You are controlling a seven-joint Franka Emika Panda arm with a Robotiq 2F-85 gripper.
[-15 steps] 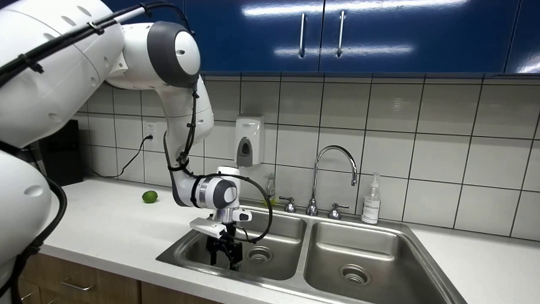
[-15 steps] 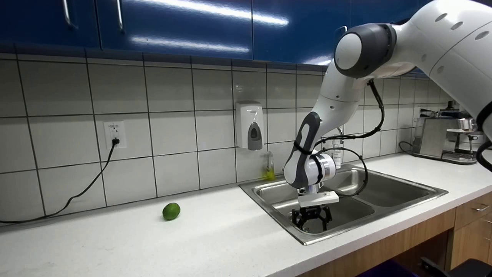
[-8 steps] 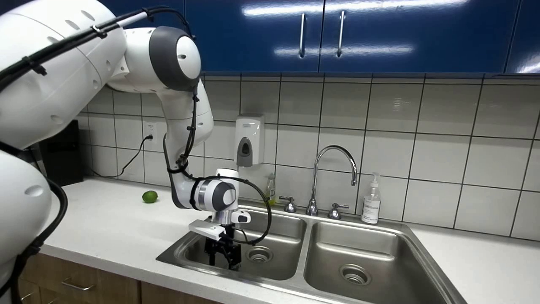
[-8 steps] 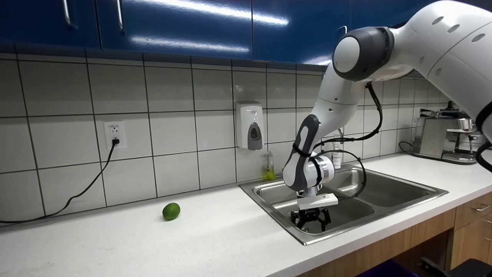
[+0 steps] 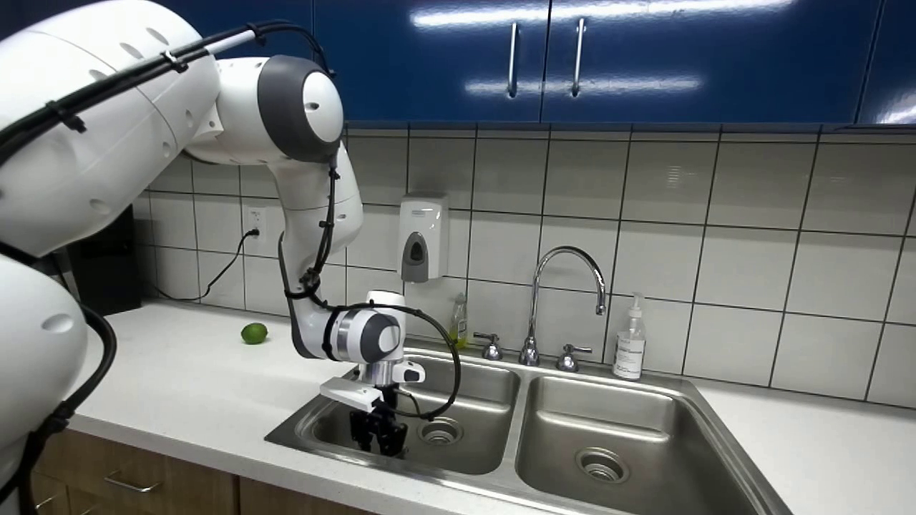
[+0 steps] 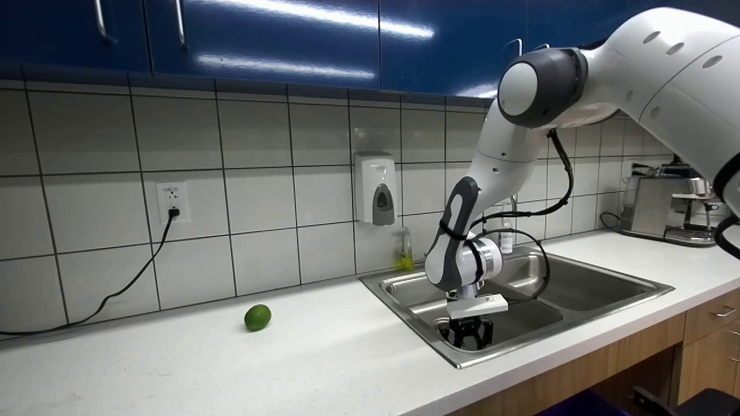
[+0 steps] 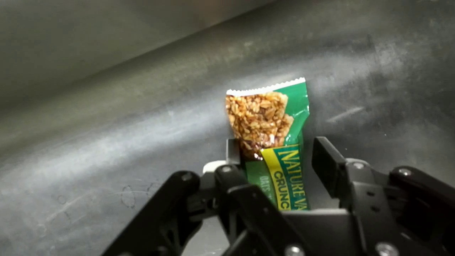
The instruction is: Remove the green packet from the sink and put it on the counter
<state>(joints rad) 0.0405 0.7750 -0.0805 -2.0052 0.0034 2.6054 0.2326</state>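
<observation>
The green packet (image 7: 272, 142) lies flat on the steel floor of the sink (image 5: 515, 429), in the basin under my arm. A granola picture and yellow lettering cover much of its face. My gripper (image 7: 277, 153) straddles it partway along: the left finger is right at its edge, and a gap separates the right finger from the other edge. The jaws stand open, partly narrowed. My gripper (image 5: 378, 445) reaches down inside that basin in both exterior views, where the packet is hidden. Its lower end is hidden by my gripper in the wrist view. The pale counter (image 6: 324, 358) borders the sink.
A green lime-like object (image 6: 258, 318) rests on the counter. The faucet (image 5: 532, 315) and a pump bottle (image 5: 630, 350) stand behind the sink, with a soap bottle (image 6: 406, 254) at its back corner. Basin walls surround my gripper, and blue cabinets (image 5: 444, 64) hang above.
My arm has come down slightly, lowering the gripper in the basin. The fingers have drawn closer together from their wider spread.
</observation>
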